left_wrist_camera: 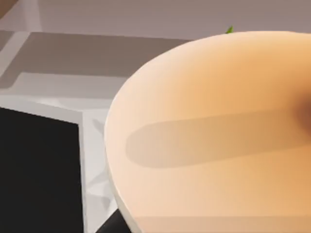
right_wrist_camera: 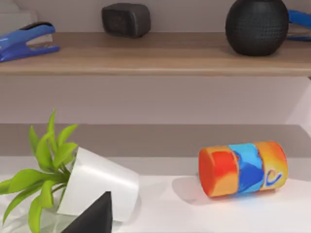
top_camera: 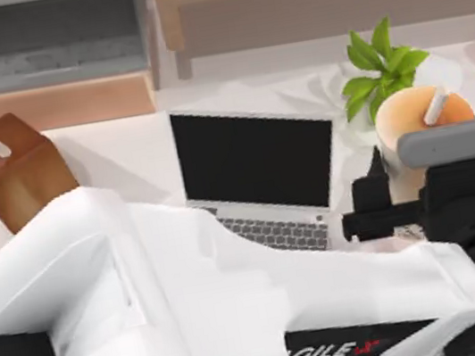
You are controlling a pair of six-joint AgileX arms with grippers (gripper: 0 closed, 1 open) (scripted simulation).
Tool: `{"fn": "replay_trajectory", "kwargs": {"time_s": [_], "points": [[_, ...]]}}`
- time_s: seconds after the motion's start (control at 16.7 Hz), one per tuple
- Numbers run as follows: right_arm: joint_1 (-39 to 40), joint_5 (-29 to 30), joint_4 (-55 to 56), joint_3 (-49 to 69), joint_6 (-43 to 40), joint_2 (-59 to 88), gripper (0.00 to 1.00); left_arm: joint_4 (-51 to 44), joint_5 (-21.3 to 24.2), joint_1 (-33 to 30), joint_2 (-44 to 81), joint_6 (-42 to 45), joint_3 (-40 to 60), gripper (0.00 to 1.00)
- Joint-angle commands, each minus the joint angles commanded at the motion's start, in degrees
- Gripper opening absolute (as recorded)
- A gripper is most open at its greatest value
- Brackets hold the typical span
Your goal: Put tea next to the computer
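The tea (top_camera: 422,117), a tall cup with an orange domed lid and white straw, stands just right of the computer (top_camera: 257,161), a silver laptop open with its black screen up. My left arm reaches across the table in front of the laptop, and its gripper (top_camera: 430,197) sits around the cup's lower part, shut on it. In the left wrist view the cup's peach side (left_wrist_camera: 214,131) looms very close, with the laptop screen (left_wrist_camera: 36,174) beside it. My right gripper (right_wrist_camera: 92,218) is parked off to the right, facing the shelf.
A green plant (top_camera: 378,65) in a tipped white pot (right_wrist_camera: 99,182) lies just behind the tea. An orange-and-blue can (right_wrist_camera: 243,167) lies farther right. A brown tissue box (top_camera: 10,169) stands at the left. Shelves run along the back.
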Motion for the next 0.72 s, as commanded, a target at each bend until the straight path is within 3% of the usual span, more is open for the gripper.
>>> {"fn": "replay_trajectory", "kwargs": {"time_s": [0.72], "points": [[0.0,0.0,0.0,0.0,0.0,0.0,1.0,1.9,0.0,0.1,2.0,0.0,-2.5,0.0]]}}
